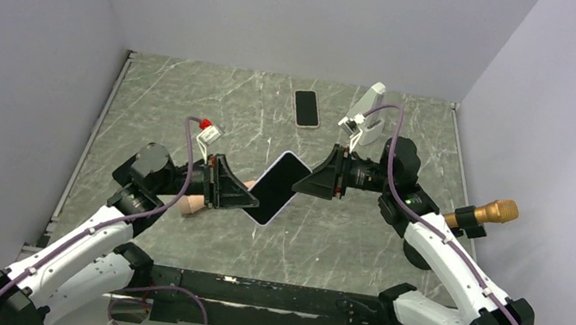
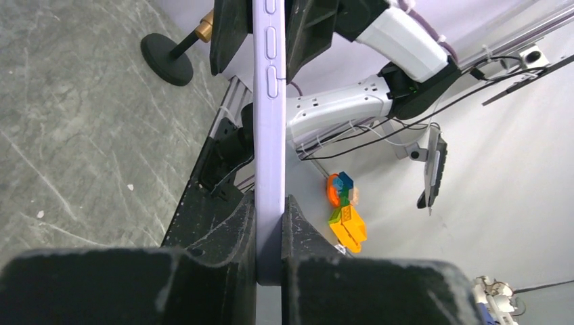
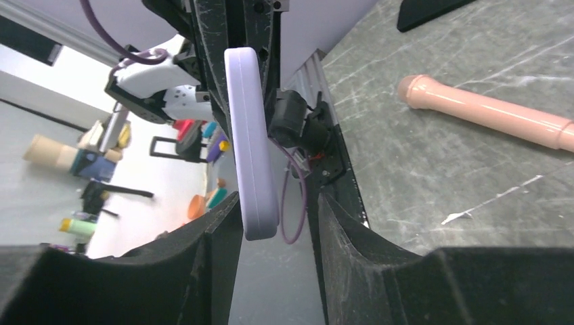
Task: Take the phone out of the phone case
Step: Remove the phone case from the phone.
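Observation:
The phone, black screen up, sits in its lilac case and hangs in the air above the middle of the table. My left gripper is shut on the case's lower left end; in the left wrist view both pads press the lilac edge, whose side buttons show. My right gripper is open around the case's upper right end. In the right wrist view the case lies against the left finger, with a gap to the right finger.
A second phone lies flat at the back of the marble table. A white stand is beside it. A pink cylinder lies under my left arm. A gold microphone stands at the right.

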Controlling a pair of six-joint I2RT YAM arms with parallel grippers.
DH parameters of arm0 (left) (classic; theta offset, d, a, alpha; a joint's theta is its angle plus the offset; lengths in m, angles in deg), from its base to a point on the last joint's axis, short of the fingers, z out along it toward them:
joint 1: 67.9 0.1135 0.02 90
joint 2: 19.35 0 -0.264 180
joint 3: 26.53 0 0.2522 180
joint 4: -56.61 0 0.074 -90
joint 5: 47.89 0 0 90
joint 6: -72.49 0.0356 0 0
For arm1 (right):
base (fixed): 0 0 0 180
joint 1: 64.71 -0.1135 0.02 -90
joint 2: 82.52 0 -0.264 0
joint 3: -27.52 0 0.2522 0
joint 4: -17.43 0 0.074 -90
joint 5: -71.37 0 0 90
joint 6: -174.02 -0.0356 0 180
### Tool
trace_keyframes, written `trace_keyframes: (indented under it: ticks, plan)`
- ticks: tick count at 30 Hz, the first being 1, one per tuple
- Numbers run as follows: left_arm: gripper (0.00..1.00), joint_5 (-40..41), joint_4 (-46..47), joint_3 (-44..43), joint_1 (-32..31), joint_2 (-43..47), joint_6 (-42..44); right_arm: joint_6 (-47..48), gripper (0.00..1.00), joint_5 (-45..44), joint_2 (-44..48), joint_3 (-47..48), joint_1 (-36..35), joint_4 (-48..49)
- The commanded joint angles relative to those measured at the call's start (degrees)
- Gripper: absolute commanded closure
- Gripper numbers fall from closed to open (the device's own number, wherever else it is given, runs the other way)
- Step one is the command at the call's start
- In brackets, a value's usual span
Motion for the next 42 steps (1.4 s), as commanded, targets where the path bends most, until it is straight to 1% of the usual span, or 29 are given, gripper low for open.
trace_keyframes:
  ticks: [1,4,10,13,14,15,16,17,18,19,20,21,22,23,24,26,28,33,38,42]
  plan:
    - [1.0,-2.9,10.9,-0.8,0.2,-0.6,-3.7,-8.0,0.53,3.2,0.4,-2.2,0.1,14.3]
    - [1.0,-3.0,11.3,-0.7,0.2,-0.8,-4.0,-9.3,0.56,3.2,0.0,-2.2,0.2,16.1]
    - [1.0,-3.2,12.8,0.1,0.3,-1.0,-5.0,-10.9,0.54,3.3,-0.9,-2.2,0.2,17.9]
    - [1.0,-3.1,11.9,0.0,0.2,-0.9,-4.6,-11.6,0.56,3.2,-1.5,-2.4,0.2,18.5]
    - [1.0,-3.2,11.2,-0.3,0.2,-1.0,-4.1,-12.0,0.61,2.9,-1.7,-2.4,0.2,18.8]
    - [1.0,-3.3,10.4,-0.5,0.2,-1.0,-3.7,-12.5,0.73,2.6,-1.9,-2.5,0.2,19.2]
    - [1.0,-3.2,9.8,-0.8,0.2,-0.9,-3.4,-13.3,0.9,1.9,-2.1,-2.5,0.1,19.4]
    - [1.0,-2.6,8.9,-1.1,0.4,-0.6,-3.0,-13.6,1.0,0.8,-2.0,-2.4,0.1,18.4]
    - [0.95,-1.1,6.1,-1.6,0.9,0.4,-2.1,-13.7,1.0,-0.5,-1.9,-2.1,0.2,16.9]
    - [0.78,1.4,1.3,-2.0,1.4,2.1,-0.5,-14.1,1.0,-1.5,-1.7,-1.8,0.3,15.6]
    - [0.53,5.3,-3.8,-2.5,1.5,4.1,1.6,-15.2,1.0,-2.7,-1.1,-1.9,0.3,15.4]
    - [0.32,9.3,-8.8,-2.8,1.5,6.6,3.5,-16.6,1.0,-3.9,-0.5,-2.2,0.5,15.7]
    - [0.18,12.8,-12.6,-2.6,1.6,8.9,4.6,-18.2,1.0,-4.6,-0.1,-2.6,0.8,16.4]
    - [0.12,15.4,-13.9,-1.8,1.6,11.0,4.7,-19.8,1.0,-4.8,0.2,-3.0,1.0,17.6]
    - [0.09,16.8,-13.8,-0.8,1.7,12.8,4.1,-21.7,1.0,-4.6,0.3,-3.4,1.2,19.2]
    - [0.08,17.6,-12.7,0.6,1.9,14.7,2.2,-24.8,1.0,-3.7,0.3,-4.0,1.7,22.3]
    - [0.09,16.6,-11.6,1.5,1.9,14.7,0.7,-27.6,1.0,-2.6,0.1,-4.6,2.4,26.0]
    - [0.24,14.4,-7.7,2.8,2.0,13.5,-1.7,-31.4,1.0,-0.6,-0.7,-4.5,2.7,30.8]
    - [0.42,12.5,-4.5,2.6,2.0,12.5,-1.9,-31.9,1.0,0.1,-0.6,-4.3,2.7,31.0]
    - [0.52,11.1,-2.2,2.7,2.1,12.2,-1.9,-33.0,1.0,1.4,-0.9,-4.4,2.7,32.3]
